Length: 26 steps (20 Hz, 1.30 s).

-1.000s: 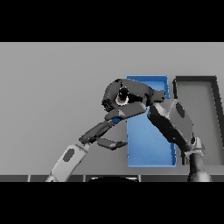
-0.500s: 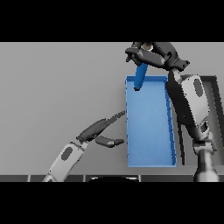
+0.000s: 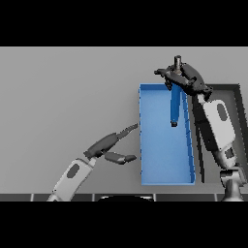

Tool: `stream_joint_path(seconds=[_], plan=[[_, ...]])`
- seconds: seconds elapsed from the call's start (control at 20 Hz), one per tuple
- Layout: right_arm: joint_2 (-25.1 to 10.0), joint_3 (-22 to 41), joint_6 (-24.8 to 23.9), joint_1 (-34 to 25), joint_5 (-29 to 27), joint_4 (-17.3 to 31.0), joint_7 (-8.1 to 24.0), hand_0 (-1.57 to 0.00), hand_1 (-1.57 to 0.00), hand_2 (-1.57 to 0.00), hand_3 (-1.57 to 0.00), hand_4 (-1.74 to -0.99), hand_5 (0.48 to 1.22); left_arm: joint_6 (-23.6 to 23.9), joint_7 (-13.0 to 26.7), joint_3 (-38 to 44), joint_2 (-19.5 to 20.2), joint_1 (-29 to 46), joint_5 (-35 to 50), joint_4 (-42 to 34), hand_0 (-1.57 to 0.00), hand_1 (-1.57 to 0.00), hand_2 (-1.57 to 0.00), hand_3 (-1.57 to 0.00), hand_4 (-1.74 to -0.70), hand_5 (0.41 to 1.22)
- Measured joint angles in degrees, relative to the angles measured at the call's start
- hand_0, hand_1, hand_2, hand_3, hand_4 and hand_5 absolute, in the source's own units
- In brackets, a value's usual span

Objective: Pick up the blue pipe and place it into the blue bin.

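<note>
While the table [image 3: 63, 97] carries the bin [image 3: 162, 160] near its right edge, beside a dark tray [image 3: 238, 97], the pipe [image 3: 175, 107] is held slanted over the bin's far end, presumably for release. It is clamped by the right hand [image 3: 186, 80]. The left hand [image 3: 114, 145] is kept idle, fingers straight, just left of the bin.

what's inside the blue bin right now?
The blue bin shows only its bare blue floor. The blue pipe hangs slanted over its far end, held by the right hand; whether its lower tip touches the floor can't be told. The right arm covers part of the right wall.
</note>
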Motion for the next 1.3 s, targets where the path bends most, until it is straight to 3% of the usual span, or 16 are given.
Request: stream_joint_path(seconds=[0.05, 0.2, 0.3, 0.35, 0.4, 0.45, 0.55, 0.65, 0.75, 0.9, 1.1, 1.2, 1.3], plan=[[0.0, 0.6, -1.6, 1.8, 0.6, 0.2, 0.5, -1.57, -1.57, -1.57, -1.57, -1.499, 1.221, 0.3, 0.6, -0.4, -0.6, 0.1, -0.2, -0.1, 0.0, 0.0, 0.0, 0.0, -0.88, 0.479], [-2.7, 2.3, -2.8, 5.7, 1.3, -1.4, 6.0, -1.57, -1.57, -1.57, -0.82, -1.617, 1.221, 0.7, 1.0, -0.5, -0.7, 0.1, -0.8, 0.6, 0.0, 0.0, 0.0, 0.0, -0.88, 0.476], [-3.7, 5.2, -1.8, 7.3, 1.8, -0.6, 6.5, -1.57, -1.57, -1.57, -0.62, -1.662, 1.221, 0.3, 0.4, -0.2, -0.2, 0.3, -0.2, 0.0, 0.0, 0.0, 0.0, 0.0, -0.88, 0.481], [-4.3, 7.9, -2.6, 7.7, 1.6, -0.2, 6.5, -1.57, -1.57, -1.57, -0.81, -1.617, 1.199, 0.2, 0.8, 0.0, -0.4, 0.1, 0.2, 0.2, 0.0, 0.0, 0.0, 0.0, -0.89, 0.483], [-5.3, 10.4, -3.9, 8.5, 1.1, 0.1, 6.5, -1.57, -1.51, -1.45, -0.96, -1.573, 1.188, 0.2, 0.8, 0.0, -0.3, 0.0, 0.2, -0.1, 0.0, 0.0, 0.0, 0.0, -0.89, 0.486], [-6.4, 13.2, -5.1, 8.0, -0.7, 2.4, 6.5, -1.26, -1.21, -1.16, -0.77, -1.515, 1.176, 0.4, 1.2, -0.2, -0.7, -0.3, -0.1, 0.0, 0.0, 0.0, 0.0, 0.0, -0.88, 0.49], [-8.9, 21.3, -8.2, 5.3, -9.6, 6.1, 6.5, -0.8, -0.77, -0.74, -0.49, -1.385, 1.114, 0.2, 1.5, 0.3, -0.3, -0.7, 0.2, 0.0, 0.0, 0.0, 0.0, 0.0, -0.88, 0.495], [-10.6, 26.9, -9.1, 3.2, -16.1, 7.9, 6.5, -0.51, -0.5, -0.48, -0.31, -1.296, 1.152, 0.3, 0.6, -0.7, -0.6, 0.0, -0.5, -0.2, 0.0, 0.0, 0.0, 0.0, -0.88, 0.497], [-11.9, 30.7, -5.4, 1.6, -17.6, 7.5, 6.4, -0.33, -0.32, -0.3, -0.2, -1.23, 1.056, 0.6, 0.7, -0.4, -1.1, -0.5, -0.6, 0.8, 0.0, 0.0, 0.0, 0.0, -0.88, 0.495], [-13.3, 34.3, -2.6, 0.7, -12.6, 6.6, 4.9, -0.17, -0.16, -0.16, -0.1, -1.16, 0.945, 0.9, 1.0, -0.4, -0.9, -0.5, -0.9, 0.3, 0.0, 0.0, 0.0, 0.0, -0.88, 0.49], [-13.6, 36.4, -1.6, 0.0, -9.2, 6.2, 4.4, -0.07, -0.07, -0.06, -0.04, -1.131, 0.829, 0.7, 1.0, 0.1, -0.5, -0.4, -0.2, 0.1, 0.0, 0.0, 0.0, 0.0, -0.88, 0.48], [-13.6, 36.8, -1.3, 0.0, -8.2, 6.8, 3.3, -0.38, -0.18, -0.08, -0.03, -1.144, 0.792, 0.6, 0.5, -0.7, -0.7, 0.6, -0.5, -0.3, 0.0, 0.0, 0.0, 0.0, -0.88, 0.476], [-13.6, 36.5, -1.6, -0.3, -8.6, 6.5, 3.8, -0.24, -0.12, -0.05, -0.02, -1.153, 0.777, 0.9, 1.2, -0.7, -1.0, -0.2, -1.0, 0.4, 0.0, 0.0, 0.0, 0.0, -0.88, 0.474]])
